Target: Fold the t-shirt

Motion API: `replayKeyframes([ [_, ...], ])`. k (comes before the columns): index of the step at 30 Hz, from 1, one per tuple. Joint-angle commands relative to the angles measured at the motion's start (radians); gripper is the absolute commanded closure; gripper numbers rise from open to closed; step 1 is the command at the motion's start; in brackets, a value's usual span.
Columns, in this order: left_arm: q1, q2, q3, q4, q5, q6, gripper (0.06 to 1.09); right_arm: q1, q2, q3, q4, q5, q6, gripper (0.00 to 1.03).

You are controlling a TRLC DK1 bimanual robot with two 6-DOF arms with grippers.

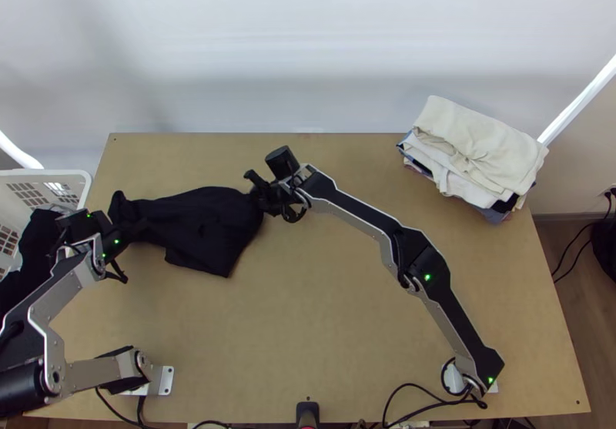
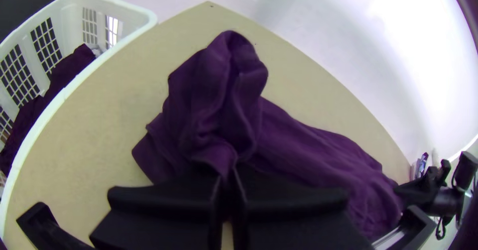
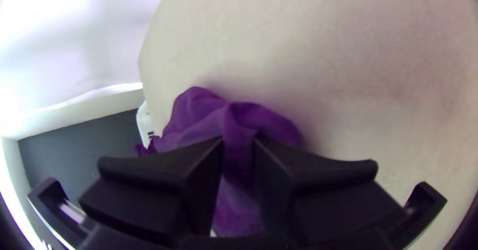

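smooth light wooden table (image 1: 346,313), pale wall (image 1: 308,44) behind. dark, soft t-shirt (image 1: 200,225) lies bunched and creased across far left part. left gripper (image 1: 127,236) pinches its left end, fingers nearly together; right gripper (image 1: 266,196) grips right end, fingers parted by gathered fabric. beyond: lattice-sided white basket (image 1: 77,172) with crumpled dark cloth (image 1: 37,248), left; rounded stack of folded cloths (image 1: 477,148), far right corner.

Being counted are two arms, left arm (image 1: 91,373) and right arm (image 1: 423,263); two grippers, left gripper (image 1: 128,232) and right gripper (image 1: 262,197); one t-shirt (image 1: 204,225), one table (image 1: 331,313), one basket (image 1: 65,172), one clothes pile (image 1: 477,144).
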Motion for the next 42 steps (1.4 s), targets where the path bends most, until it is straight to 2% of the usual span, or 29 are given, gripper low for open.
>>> replayKeyframes([
  [1,-0.004,-0.098,0.065,-0.053,-0.002,-0.030,1.05,-0.022,-0.119,-0.063,-0.017,0.048,-0.079,1.00],
  [5,-0.003,-0.175,0.206,-0.148,-0.002,-0.043,1.05,-0.052,-0.254,-0.155,-0.014,0.163,-0.214,1.00],
  [10,-0.012,-0.278,0.357,-0.191,-0.002,-0.063,1.05,-0.085,-0.483,-0.325,0.101,0.288,-0.356,1.00],
  [14,-0.052,-0.330,0.462,-0.226,-0.004,-0.092,1.05,-0.110,-0.650,-0.429,0.162,0.332,-0.424,1.00],
  [16,-0.072,-0.350,0.492,-0.225,-0.016,-0.102,1.05,-0.119,-0.734,-0.483,0.219,0.387,-0.491,1.00],
  [20,-0.089,-0.394,0.508,-0.199,-0.022,-0.142,1.05,-0.193,-0.872,-0.551,0.285,0.446,-0.545,1.00],
  [25,-0.119,-0.488,0.418,-0.211,-0.022,-0.161,1.05,-0.276,-1.041,-0.650,0.291,0.449,-0.556,1.00],
  [27,-0.125,-0.528,0.349,-0.226,-0.021,-0.161,1.05,-0.286,-1.092,-0.690,0.237,0.443,-0.551,1.00],
  [34,-0.196,-0.723,0.070,-0.352,-0.004,-0.118,1.05,-0.259,-1.267,-0.897,0.078,0.392,-0.545,1.00],
  [42,-0.234,-0.913,-0.139,-0.505,-0.004,-0.050,1.05,-0.230,-1.371,-1.092,-0.103,0.294,-0.534,1.00],
])
